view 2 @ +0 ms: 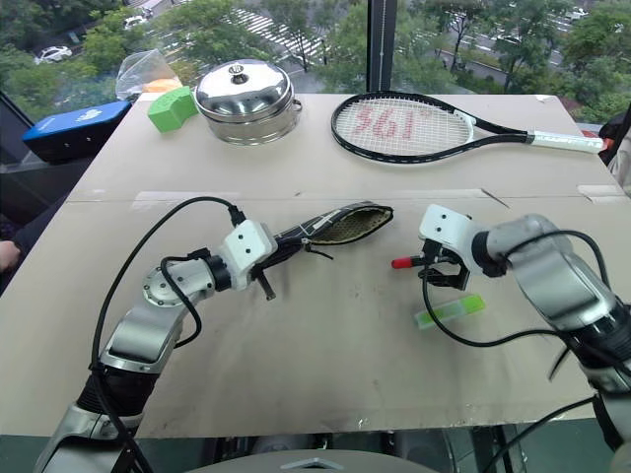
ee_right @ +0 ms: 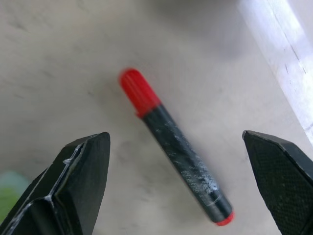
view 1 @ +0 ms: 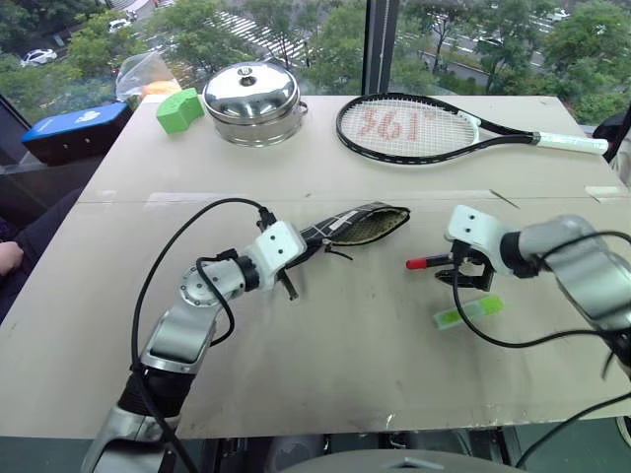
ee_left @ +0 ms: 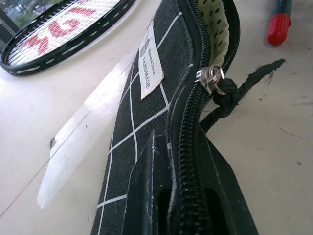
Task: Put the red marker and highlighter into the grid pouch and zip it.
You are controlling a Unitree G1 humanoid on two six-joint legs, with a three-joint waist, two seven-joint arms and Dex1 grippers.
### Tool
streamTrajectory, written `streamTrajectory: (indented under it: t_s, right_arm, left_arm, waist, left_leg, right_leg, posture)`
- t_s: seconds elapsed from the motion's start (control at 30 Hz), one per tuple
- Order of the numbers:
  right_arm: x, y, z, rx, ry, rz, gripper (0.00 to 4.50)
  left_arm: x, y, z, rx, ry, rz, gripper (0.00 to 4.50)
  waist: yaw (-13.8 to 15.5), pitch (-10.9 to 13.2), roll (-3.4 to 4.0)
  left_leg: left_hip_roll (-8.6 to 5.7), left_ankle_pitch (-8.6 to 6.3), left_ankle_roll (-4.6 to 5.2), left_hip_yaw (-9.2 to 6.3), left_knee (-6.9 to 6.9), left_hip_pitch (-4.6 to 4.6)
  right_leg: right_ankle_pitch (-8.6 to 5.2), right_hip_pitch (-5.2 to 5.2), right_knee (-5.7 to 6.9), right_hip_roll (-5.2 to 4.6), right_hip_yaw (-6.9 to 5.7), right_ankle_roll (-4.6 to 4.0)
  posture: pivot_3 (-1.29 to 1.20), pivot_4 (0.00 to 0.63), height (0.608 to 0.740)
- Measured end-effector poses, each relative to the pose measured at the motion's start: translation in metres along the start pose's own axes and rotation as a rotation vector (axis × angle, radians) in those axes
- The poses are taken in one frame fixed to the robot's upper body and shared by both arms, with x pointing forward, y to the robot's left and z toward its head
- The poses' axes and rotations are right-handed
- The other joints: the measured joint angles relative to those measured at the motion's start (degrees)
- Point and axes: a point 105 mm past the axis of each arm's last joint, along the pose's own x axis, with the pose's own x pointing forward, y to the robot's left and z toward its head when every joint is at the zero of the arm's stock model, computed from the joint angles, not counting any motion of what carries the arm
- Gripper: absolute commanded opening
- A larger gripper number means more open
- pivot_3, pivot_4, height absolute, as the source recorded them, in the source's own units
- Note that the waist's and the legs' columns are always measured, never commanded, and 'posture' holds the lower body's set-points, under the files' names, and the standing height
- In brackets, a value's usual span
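The grid pouch (view 1: 357, 225) lies mid-table, black with white lines; its mouth gapes toward the right and shows a pale dotted lining. My left gripper (view 1: 308, 239) is shut on the pouch's closed end, pinching the zipper edge (ee_left: 183, 161). The zipper's slider with its black cord (ee_left: 213, 81) sits partway along. The red marker (ee_right: 173, 147) lies flat on the table to the right of the pouch, red cap (view 1: 416, 263) pointing at the pouch. My right gripper (ee_right: 176, 140) hovers open over it, one finger on each side. The green highlighter (view 1: 468, 312) lies just in front of that gripper.
A tennis racket (view 1: 424, 128) lies at the back right. A lidded steel pot (view 1: 251, 101), a green block (view 1: 178, 108) and a blue box (view 1: 74, 129) stand at the back left. Bare tabletop (view 1: 335, 355) stretches toward the front edge.
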Motion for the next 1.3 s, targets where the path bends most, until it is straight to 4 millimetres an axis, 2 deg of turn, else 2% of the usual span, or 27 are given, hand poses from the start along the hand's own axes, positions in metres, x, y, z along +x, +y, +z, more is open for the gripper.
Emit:
streamTrajectory:
  t_s: [0.03,0.07,0.1,0.13,0.17,0.23,0.27,0.33,0.4,0.5,0.63,0.73,0.83,0.9,1.13,1.3]
  right_arm:
    - [0.004,-0.001,-0.003,-0.013,0.030,0.019,4.42]
    - [0.010,-0.003,-0.005,-0.024,0.064,0.055,3.91]
    - [0.016,-0.006,-0.005,-0.030,0.090,0.106,3.58]
    - [0.019,-0.006,-0.003,-0.048,0.103,0.144,2.97]
    - [0.019,-0.007,-0.003,-0.051,0.107,0.151,2.82]
    - [0.022,-0.005,-0.006,-0.053,0.113,0.203,2.18]
    - [0.022,-0.005,-0.006,-0.053,0.112,0.208,1.78]
    - [0.021,-0.001,-0.005,-0.058,0.100,0.230,0.68]
    - [0.015,-0.001,-0.010,-0.056,0.090,0.195,0.20]
    - [-0.009,-0.006,-0.006,-0.060,0.044,0.084,0.19]
    - [-0.034,0.001,0.032,-0.157,-0.081,-0.052,0.19]
    - [-0.039,0.012,0.054,-0.205,-0.134,-0.100,0.19]
    - [-0.036,0.015,0.064,-0.301,-0.087,-0.149,0.19]
    - [-0.033,0.012,0.064,-0.351,-0.041,-0.174,0.19]
    - [-0.017,-0.010,0.077,-0.511,0.053,-0.249,0.19]
    - [0.015,-0.004,0.108,-0.653,0.017,-0.222,0.19]
  left_arm:
    - [-0.001,-0.001,0.000,0.000,0.000,0.000,0.00]
    - [-0.002,-0.001,-0.001,-0.002,0.005,0.003,0.00]
    - [-0.002,-0.002,0.001,0.001,0.000,0.004,0.00]
    - [-0.002,-0.002,0.003,0.004,-0.005,0.005,0.00]
    - [-0.002,-0.003,0.004,0.006,-0.008,0.005,0.00]
    - [-0.002,-0.005,0.005,0.004,-0.010,0.007,0.00]
    - [-0.002,-0.005,0.006,0.004,-0.010,0.008,0.00]
    - [-0.002,-0.007,0.007,0.004,-0.014,0.009,0.00]
    - [-0.001,-0.008,0.008,-0.005,-0.016,0.012,0.00]
    - [-0.001,-0.010,0.006,-0.014,-0.009,0.015,0.00]
    - [0.006,-0.007,0.014,-0.001,-0.029,0.013,0.00]
    - [0.013,-0.005,0.019,0.021,-0.039,0.003,0.00]
    - [0.019,-0.006,0.019,0.014,-0.041,-0.022,0.00]
    - [0.021,-0.007,0.021,0.018,-0.048,-0.033,0.00]
    - [0.026,-0.014,0.025,0.053,-0.060,-0.075,0.00]
    - [0.030,-0.016,0.027,0.064,-0.063,-0.065,0.00]
  waist:
    - [0.12,0.00,0.00]
    - [0.03,0.00,-0.01]
    - [-0.02,0.02,0.00]
    - [-0.05,-0.02,-0.06]
    - [-0.06,-0.03,-0.09]
    - [-0.02,-0.06,-0.13]
    - [-0.02,-0.06,-0.14]
    - [-0.02,-0.05,-0.13]
    - [0.23,0.00,-0.05]
    - [0.49,0.08,0.08]
    - [0.13,0.07,0.07]
    - [0.14,0.07,0.07]
    - [0.09,0.08,0.06]
    - [0.22,0.09,0.05]
    - [-0.01,0.09,0.05]
    - [-0.28,0.09,0.04]
  left_leg:
    - [0.00,0.01,-0.01,-0.01,0.00,0.00]
    - [0.00,0.04,-0.07,0.01,0.00,0.03]
    - [0.00,0.08,-0.13,0.03,0.00,0.02]
    - [0.01,0.08,-0.13,0.03,0.00,0.06]
    - [0.02,0.08,-0.13,0.03,0.00,0.06]
    - [0.03,0.08,-0.13,0.03,0.05,0.10]
    - [0.03,0.07,-0.11,0.03,0.07,0.10]
    - [0.03,0.01,0.00,0.06,0.13,0.11]
    - [0.02,0.01,0.00,0.03,0.17,0.06]
    - [0.00,0.14,-0.24,-0.07,0.15,-0.02]
    - [0.05,0.16,-0.30,-0.10,0.05,0.01]
    - [0.03,0.15,-0.28,-0.09,0.04,0.02]
    - [0.00,0.06,-0.13,-0.07,0.07,0.00]
    - [-0.02,0.07,-0.13,-0.08,0.08,-0.01]
    - [0.00,0.18,-0.31,-0.04,0.07,0.03]
    - [0.01,0.21,-0.36,-0.02,0.05,0.04]
  right_leg:
    - [0.00,0.00,0.00,0.00,-0.02,0.00]
    - [0.00,0.01,0.01,0.00,0.01,0.00]
    - [0.00,0.01,0.00,0.03,0.03,0.00]
    - [0.00,0.03,0.01,0.05,0.04,0.00]
    - [0.01,0.03,0.01,0.05,0.04,0.01]
    - [0.01,0.11,0.02,0.02,0.04,0.01]
    - [0.02,0.11,0.02,0.02,0.04,0.01]
    - [0.02,0.11,0.05,-0.02,0.07,0.00]
    - [0.02,0.10,0.09,-0.06,0.03,0.00]
    - [0.03,0.07,0.10,-0.13,-0.09,-0.01]
    - [0.03,0.07,0.08,-0.07,-0.15,0.00]
    - [0.02,0.08,0.07,-0.06,-0.14,0.00]
    - [0.00,0.07,0.00,-0.07,-0.09,0.00]
    - [0.00,0.07,0.00,-0.08,-0.09,0.00]
    - [0.01,0.07,0.04,0.04,-0.05,0.02]
    - [0.02,0.07,0.08,0.09,-0.04,0.03]
  posture:
    - [0.00,0.150,0.740]
    - [0.00,0.150,0.740]
    - [0.00,0.150,0.740]
    - [0.00,0.150,0.740]
    - [0.00,0.150,0.740]
    - [0.00,0.150,0.740]
    - [0.00,0.150,0.740]
    - [0.00,0.150,0.740]
    - [0.00,0.150,0.740]
    - [0.00,0.150,0.740]
    - [0.00,0.150,0.740]
    - [0.00,0.150,0.740]
    - [0.00,0.150,0.740]
    - [0.00,0.150,0.740]
    - [0.00,0.150,0.740]
    - [0.00,0.150,0.740]
